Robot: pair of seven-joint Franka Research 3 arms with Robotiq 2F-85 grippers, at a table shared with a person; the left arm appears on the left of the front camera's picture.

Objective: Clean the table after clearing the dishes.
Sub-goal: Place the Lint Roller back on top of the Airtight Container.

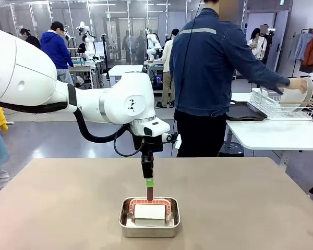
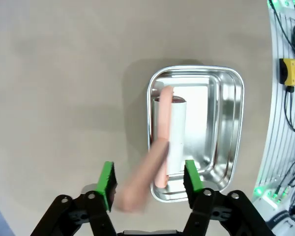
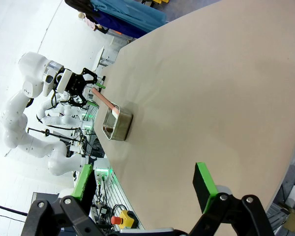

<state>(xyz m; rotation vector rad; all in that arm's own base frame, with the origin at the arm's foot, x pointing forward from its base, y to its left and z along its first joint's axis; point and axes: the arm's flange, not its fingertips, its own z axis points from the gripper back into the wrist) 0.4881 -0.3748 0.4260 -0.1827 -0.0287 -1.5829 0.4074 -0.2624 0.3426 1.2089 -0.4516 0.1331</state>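
Hanging low over a small steel pan (image 2: 231, 147), the left gripper (image 2: 148, 169) has its jaws spread, and a pink handle (image 2: 162, 147) leans up between the green pads without either pad clearly pressing it. The upper end of that handle is blurred in the left wrist view, but I judge it propped still in the pan, not gripped. Its lower end sits in the pan against a white roller.

That lean is the main hazard. If the handle topples over the rim, it could drag the roller out or leave the tool lying flat, where a downward pinch is much harder. If the jaws close while it leans, they may catch it off-centre or miss it, and a skewed hold would put the roller unevenly on the table (image 1: 250, 198) when rolling begins. A descending finger could also strike the pan's rim and shove the light pan across the beige top.

The right gripper (image 3: 143, 172) is likewise spread and empty, well apart from the pan.

At the far side, a person (image 1: 208, 67) holds a white plate (image 1: 297, 94) at a wire rack (image 1: 276, 107) on a white side table, beside a dark tray (image 1: 245, 112). Rolling while that person leans back over the table risks contact.
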